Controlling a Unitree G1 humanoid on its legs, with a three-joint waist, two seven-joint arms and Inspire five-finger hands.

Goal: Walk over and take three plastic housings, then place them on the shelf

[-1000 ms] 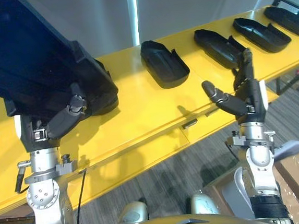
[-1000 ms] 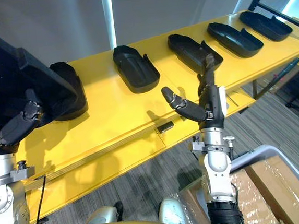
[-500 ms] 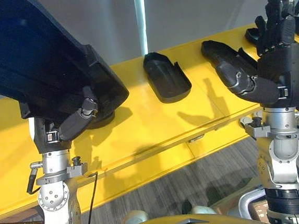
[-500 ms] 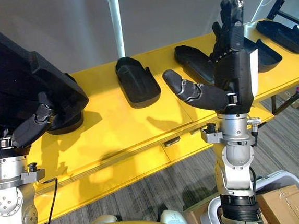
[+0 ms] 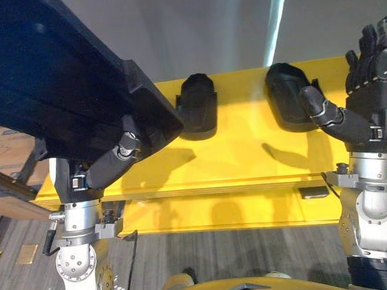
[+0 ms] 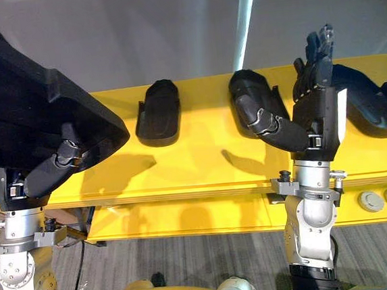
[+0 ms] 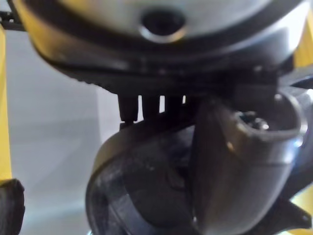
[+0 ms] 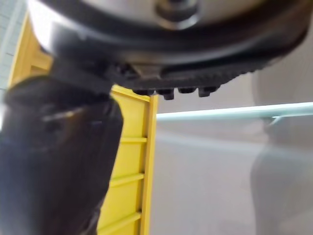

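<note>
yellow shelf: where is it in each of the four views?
Left eye view: yellow shelf runs across the middle.
Right eye view: again a band across the middle.
Left wrist view: thin yellow sliver along one edge.
Right wrist view: ribbed yellow edge against the grey wall.
Shared landmark: pale light strip on the wall, in both eye views and the right wrist view.

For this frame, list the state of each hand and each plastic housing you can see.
Left hand: shut on the held housing.
Held housing: lifted clear of the shelf, gripped at its edge by the left hand.
Right hand: open, raised, holding nothing.
Left shelf housing: lying on the yellow shelf, untouched.
Middle shelf housing: lying on the shelf, partly behind the right hand's thumb.
Right shelf housing: lying on the shelf, untouched.
</note>
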